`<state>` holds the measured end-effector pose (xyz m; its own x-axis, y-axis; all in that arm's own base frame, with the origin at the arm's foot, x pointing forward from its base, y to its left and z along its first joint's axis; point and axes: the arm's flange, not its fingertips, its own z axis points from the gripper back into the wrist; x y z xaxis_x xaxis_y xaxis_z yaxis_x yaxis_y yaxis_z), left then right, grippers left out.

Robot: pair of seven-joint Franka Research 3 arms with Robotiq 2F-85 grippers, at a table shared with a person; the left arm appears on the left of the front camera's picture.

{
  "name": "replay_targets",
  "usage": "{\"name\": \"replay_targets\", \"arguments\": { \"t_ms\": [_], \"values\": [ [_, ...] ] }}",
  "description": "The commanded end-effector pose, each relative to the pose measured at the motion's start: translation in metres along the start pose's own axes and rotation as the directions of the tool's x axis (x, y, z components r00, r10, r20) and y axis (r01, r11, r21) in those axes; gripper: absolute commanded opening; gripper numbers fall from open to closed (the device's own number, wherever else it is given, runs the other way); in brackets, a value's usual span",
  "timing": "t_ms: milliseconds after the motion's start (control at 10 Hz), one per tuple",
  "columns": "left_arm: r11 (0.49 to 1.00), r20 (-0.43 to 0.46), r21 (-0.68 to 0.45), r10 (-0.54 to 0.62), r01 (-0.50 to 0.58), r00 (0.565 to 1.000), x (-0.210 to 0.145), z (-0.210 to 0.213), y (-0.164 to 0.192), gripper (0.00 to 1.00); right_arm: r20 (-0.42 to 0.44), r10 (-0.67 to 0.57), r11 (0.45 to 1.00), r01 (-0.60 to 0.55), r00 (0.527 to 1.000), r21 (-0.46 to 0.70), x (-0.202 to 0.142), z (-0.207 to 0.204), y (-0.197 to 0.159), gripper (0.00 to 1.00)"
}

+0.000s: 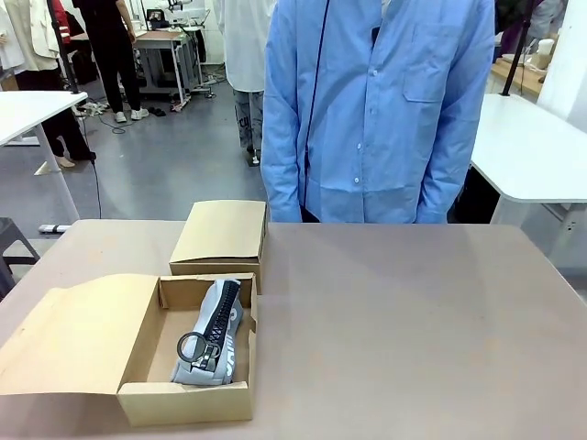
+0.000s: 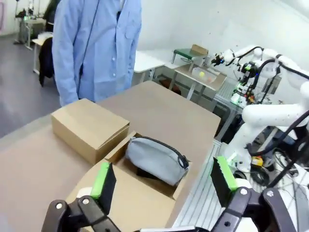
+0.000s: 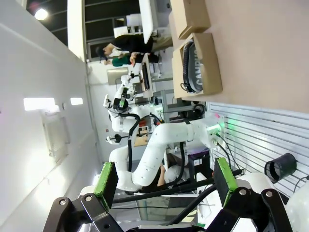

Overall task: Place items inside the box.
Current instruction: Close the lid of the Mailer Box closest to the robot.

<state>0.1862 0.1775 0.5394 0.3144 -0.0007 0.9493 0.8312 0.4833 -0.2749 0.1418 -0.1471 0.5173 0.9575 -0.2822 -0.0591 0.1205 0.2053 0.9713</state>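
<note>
Brown tabletop: right half bare. Open shallow cardboard box at near left edge, flap folded outward left; grey zippered pencil pouch inside, black zipper up, ring pull. Closed cardboard box behind, touching. Left gripper, right gripper: jaws spread wide, empty.
</note>
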Motion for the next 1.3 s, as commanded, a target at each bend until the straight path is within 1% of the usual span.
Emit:
{"name": "replay_targets", "arguments": {
  "t_ms": [0, 100, 200, 300, 400, 500, 600, 700, 800, 900, 1000, 1100, 1200],
  "values": [
    [0.994, -0.046, 0.017, 0.106, -0.105, 0.993, 0.025, -0.017, -0.023, 1.00, 0.001, 0.026, 1.000, -0.026, 1.000, 0.015, -0.002, 0.002, 0.001, 1.00],
    [0.994, -0.046, 0.017, 0.106, -0.105, 0.993, 0.025, -0.017, -0.023, 1.00, 0.001, 0.026, 1.000, -0.026, 1.000, 0.015, -0.002, 0.002, 0.001, 1.00],
    [0.999, -0.024, 0.007, 0.035, -0.035, 0.999, 0.007, -0.007, -0.005, 1.00, 0.001, 0.026, 1.000, -0.026, 1.000, 0.015, -0.002, 0.002, 0.001, 1.00],
    [0.990, -0.169, -0.049, -0.135, 0.129, 0.976, -0.012, -0.011, 0.008, 1.00, 0.001, 0.026, 1.000, -0.026, 1.000, 0.015, -0.002, 0.002, 0.001, 1.00],
    [0.949, -0.298, -0.020, -0.305, 0.313, 0.905, -0.043, -0.015, 0.035, 1.00, 0.001, 0.026, 1.000, -0.026, 1.000, 0.015, -0.002, 0.002, 0.001, 1.00],
    [0.930, -0.421, -0.167, -0.368, 0.328, 0.829, -0.066, -0.018, 0.062, 1.00, 0.001, 0.026, 1.000, -0.026, 1.000, 0.015, -0.002, 0.002, 0.001, 1.00],
    [0.907, -0.473, -0.204, -0.420, 0.368, 0.774, -0.086, -0.021, 0.074, 1.00, 0.001, 0.026, 1.000, -0.026, 1.000, 0.015, -0.002, 0.002, 0.001, 1.00],
    [0.870, -0.471, -0.234, -0.492, 0.434, 0.732, -0.105, -0.023, 0.075, 1.00, 0.001, 0.026, 1.000, -0.026, 1.000, 0.015, -0.002, 0.002, 0.001, 1.00],
    [0.853, -0.435, -0.271, -0.522, 0.446, 0.734, -0.120, -0.025, 0.077, 1.00, 0.001, 0.026, 1.000, -0.026, 1.000, 0.015, -0.002, 0.002, 0.001, 1.00],
    [0.818, -0.377, -0.241, -0.575, 0.523, 0.726, -0.124, -0.033, 0.088, 1.00, 0.001, 0.026, 1.000, -0.026, 1.000, 0.015, -0.002, 0.002, 0.001, 1.00],
    [0.877, -0.497, -0.280, -0.480, 0.390, 0.723, -0.096, -0.020, 0.084, 1.00, 0.001, 0.026, 1.000, -0.026, 1.000, 0.015, -0.002, 0.002, 0.001, 1.00],
    [0.877, -0.497, -0.280, -0.480, 0.390, 0.723, -0.096, -0.020, 0.084, 1.00, 0.001, 0.026, 1.000, -0.026, 1.000, 0.015, -0.002, 0.002, 0.001, 1.00],
    [0.850, -0.471, -0.280, -0.527, 0.447, 0.708, -0.107, -0.017, 0.098, 1.00, 0.001, 0.026, 1.000, -0.026, 1.000, 0.015, -0.002, 0.002, 0.001, 1.00]
  ]
}}
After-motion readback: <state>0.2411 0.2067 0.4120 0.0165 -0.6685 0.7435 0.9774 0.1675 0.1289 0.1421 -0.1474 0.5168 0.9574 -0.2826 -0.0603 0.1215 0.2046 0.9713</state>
